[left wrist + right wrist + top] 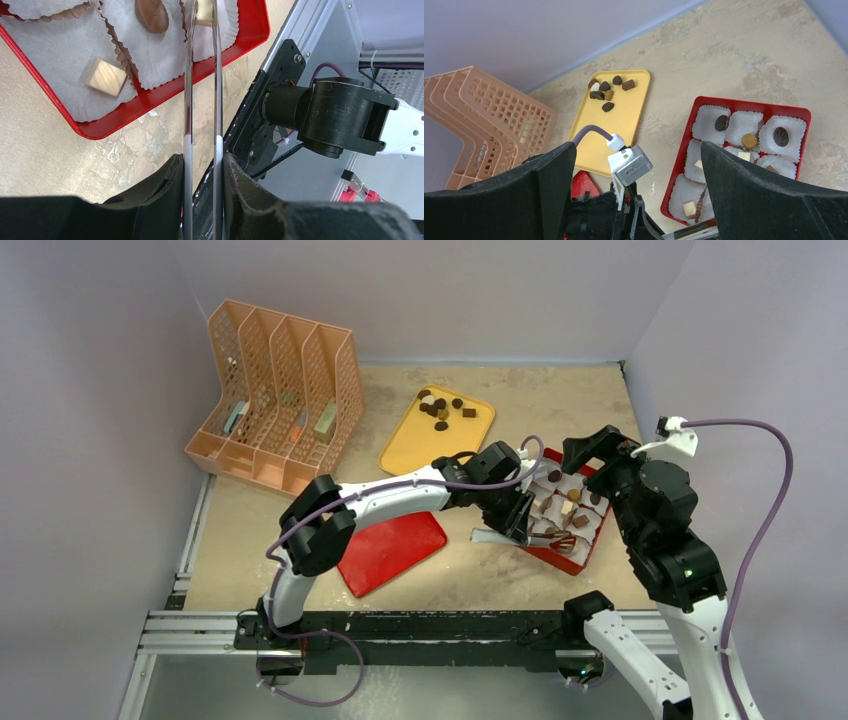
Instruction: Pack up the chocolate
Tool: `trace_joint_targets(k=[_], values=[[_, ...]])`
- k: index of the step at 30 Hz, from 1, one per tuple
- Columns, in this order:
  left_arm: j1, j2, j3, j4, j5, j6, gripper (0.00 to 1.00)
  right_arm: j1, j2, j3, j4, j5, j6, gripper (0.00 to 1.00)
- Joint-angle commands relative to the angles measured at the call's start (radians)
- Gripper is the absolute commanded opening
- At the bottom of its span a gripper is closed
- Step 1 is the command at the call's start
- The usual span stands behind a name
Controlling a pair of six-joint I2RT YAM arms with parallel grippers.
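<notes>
My left gripper (202, 162) is shut on a pair of metal tongs (188, 100). The tong tips reach over the red box (165, 95) and have a pale chocolate piece (204, 12) between them, above a white paper cup. A tan block (105, 77) and a brown oval (151, 14) lie in neighbouring cups. In the top view the left gripper (520, 515) is at the box's left edge (590, 540). Several loose chocolates (440, 410) lie on the yellow tray (405, 445). My right gripper (638, 147) is open and empty, raised above the box (684, 145).
The red lid (390, 550) lies flat under the left arm. An orange file rack (275, 400) stands at the back left. The table's right wall is close behind the right arm (660, 510).
</notes>
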Motion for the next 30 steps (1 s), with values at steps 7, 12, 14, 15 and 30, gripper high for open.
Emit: trace_joint_targets(k=[7,12,14,15,30], values=[[-0.007,-0.013,0.064,0.037,0.024,0.015,0.29,0.003,0.000,0.028,0.045,0.003,0.000,0.96],[-0.006,-0.021,0.064,0.039,0.015,0.015,0.30,0.002,-0.002,0.027,0.044,0.002,0.000,0.96],[-0.007,-0.025,0.063,0.036,0.010,0.015,0.31,0.002,-0.001,0.027,0.045,0.000,0.002,0.96],[-0.007,-0.025,0.062,0.037,0.010,0.015,0.31,0.002,-0.003,0.027,0.046,0.001,0.003,0.96],[-0.007,-0.077,0.065,0.050,-0.017,0.009,0.32,0.002,-0.003,0.025,0.049,-0.003,0.011,0.96]])
